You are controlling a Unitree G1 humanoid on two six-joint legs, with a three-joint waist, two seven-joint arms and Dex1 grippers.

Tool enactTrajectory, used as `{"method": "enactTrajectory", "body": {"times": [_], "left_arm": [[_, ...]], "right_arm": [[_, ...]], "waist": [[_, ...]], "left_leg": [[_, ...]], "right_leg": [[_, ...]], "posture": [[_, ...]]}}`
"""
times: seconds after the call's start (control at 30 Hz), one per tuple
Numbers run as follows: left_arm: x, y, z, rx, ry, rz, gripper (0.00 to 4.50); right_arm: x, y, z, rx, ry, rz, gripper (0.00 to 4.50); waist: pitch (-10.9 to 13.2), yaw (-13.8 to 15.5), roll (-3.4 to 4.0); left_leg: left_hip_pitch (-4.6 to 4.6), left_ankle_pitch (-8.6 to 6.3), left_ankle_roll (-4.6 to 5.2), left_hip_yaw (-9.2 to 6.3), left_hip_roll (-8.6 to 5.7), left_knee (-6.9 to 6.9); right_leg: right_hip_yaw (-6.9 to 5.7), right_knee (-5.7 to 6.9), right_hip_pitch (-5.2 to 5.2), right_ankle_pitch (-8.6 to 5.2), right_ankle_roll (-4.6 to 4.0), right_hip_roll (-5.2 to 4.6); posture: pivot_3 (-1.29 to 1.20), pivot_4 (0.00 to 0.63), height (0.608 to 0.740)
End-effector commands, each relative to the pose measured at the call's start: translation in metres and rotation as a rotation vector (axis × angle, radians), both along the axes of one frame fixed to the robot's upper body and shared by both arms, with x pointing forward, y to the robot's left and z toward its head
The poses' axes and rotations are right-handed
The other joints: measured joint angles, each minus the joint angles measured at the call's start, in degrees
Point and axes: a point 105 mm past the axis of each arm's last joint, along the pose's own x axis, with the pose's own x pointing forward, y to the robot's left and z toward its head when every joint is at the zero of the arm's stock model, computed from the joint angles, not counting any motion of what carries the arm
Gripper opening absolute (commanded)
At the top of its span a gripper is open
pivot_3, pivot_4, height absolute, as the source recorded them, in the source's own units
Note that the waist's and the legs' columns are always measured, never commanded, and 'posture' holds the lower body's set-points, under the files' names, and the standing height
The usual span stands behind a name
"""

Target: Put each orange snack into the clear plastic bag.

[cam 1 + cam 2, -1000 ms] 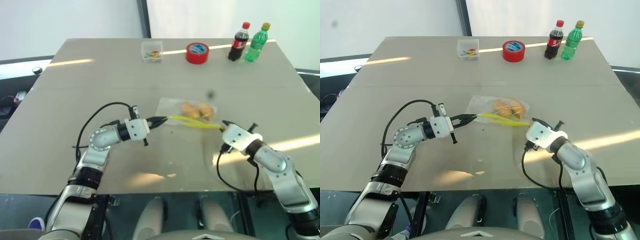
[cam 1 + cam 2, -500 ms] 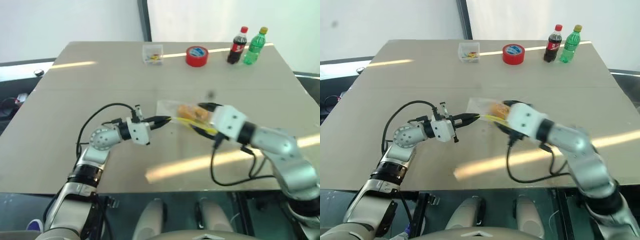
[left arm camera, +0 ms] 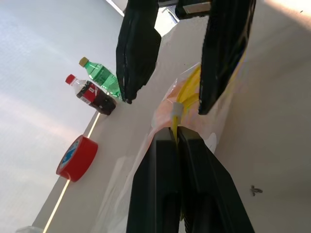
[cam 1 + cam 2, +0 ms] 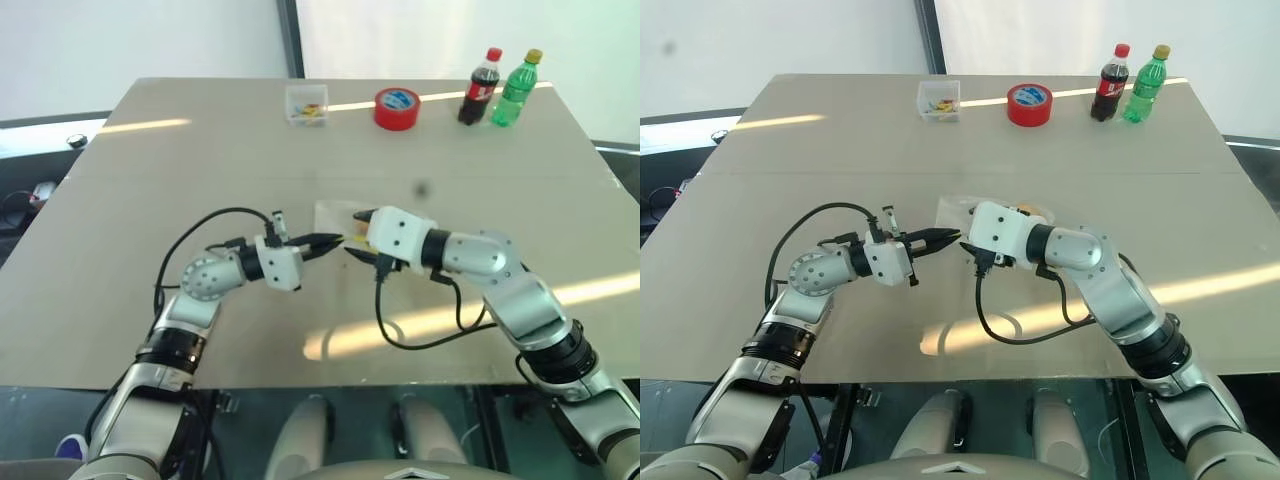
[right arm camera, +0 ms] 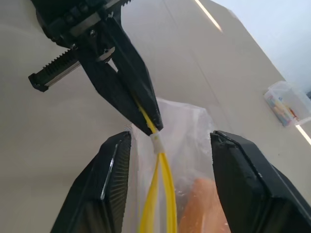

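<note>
Now | right end effector swung in, fingers apart astride clear plastic bag | left end effector clenched on its yellow strip | orange snacks inside, sealing likely.

The bag lies mid-table, a snack in it. At twelve o'clock stands the tape; box at eleven, bottles at one.

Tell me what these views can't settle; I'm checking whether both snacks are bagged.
- Snacks: the right gripper and its arm cover most of the bag in both eye views.
- Right wrist view: one orange shape, cut off by the edge; a second snack can't be counted.
- Left wrist view: the left gripper, shut on the yellow strip, blocks part of the bag's inside.
</note>
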Motion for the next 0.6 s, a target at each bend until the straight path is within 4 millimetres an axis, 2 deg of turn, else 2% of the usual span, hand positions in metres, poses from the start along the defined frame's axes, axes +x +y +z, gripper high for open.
{"method": "enactTrajectory", "body": {"times": [0.03, 0.4, 0.43, 0.47, 0.57, 0.6], "left_arm": [[-0.0022, -0.0008, 0.0113, -0.014, -0.049, -0.007, 0.0], [-0.0022, -0.0012, 0.0101, -0.02, -0.039, -0.004, 0.0], [-0.0023, -0.0012, 0.0102, -0.02, -0.039, -0.004, 0.0], [-0.0022, -0.0012, 0.0102, -0.02, -0.039, -0.004, 0.0], [-0.0018, -0.0013, 0.0101, -0.021, -0.037, -0.003, 0.0], [-0.0019, -0.0009, 0.0101, -0.021, -0.036, -0.002, 0.0]], "right_arm": [[-0.0053, 0.0061, 0.0107, -0.011, -0.064, 0.049, 2.57], [-0.001, 0.0088, 0.01, -0.008, -0.084, 0.034, 2.57], [-0.0006, 0.0095, 0.0096, -0.009, -0.088, 0.033, 2.03], [-0.0003, 0.0101, 0.0091, -0.01, -0.091, 0.033, 1.78], [0.001, 0.0105, 0.0071, -0.015, -0.1, 0.028, 1.78], [0.0008, 0.011, 0.0069, -0.015, -0.102, 0.029, 1.24]], "waist": [[0.0, 0.0, 0.0], [0.0, 0.0, 0.0], [0.0, 0.0, 0.0], [0.0, 0.0, 0.0], [0.0, 0.0, 0.0], [0.0, 0.0, 0.0]], "left_leg": [[0.0, 0.0, 0.0, 0.0, 0.0, 0.0], [0.0, 0.0, 0.0, 0.0, 0.0, 0.0], [0.0, 0.0, 0.0, 0.0, 0.0, 0.0], [0.0, 0.0, 0.0, 0.0, 0.0, 0.0], [0.0, 0.0, 0.0, 0.0, 0.0, 0.0], [0.0, 0.0, 0.0, 0.0, 0.0, 0.0]], "right_leg": [[0.0, 0.0, 0.0, 0.0, 0.0, 0.0], [0.0, 0.0, 0.0, 0.0, 0.0, 0.0], [0.0, 0.0, 0.0, 0.0, 0.0, 0.01], [0.0, 0.0, 0.0, 0.0, 0.0, 0.01], [0.0, 0.0, 0.0, 0.0, 0.0, 0.0], [0.0, 0.0, 0.0, 0.0, 0.0, 0.01]], "posture": [[0.0, 0.15, 0.74], [0.0, 0.15, 0.74], [0.0, 0.15, 0.74], [0.0, 0.15, 0.74], [0.0, 0.15, 0.74], [0.0, 0.15, 0.74]]}}
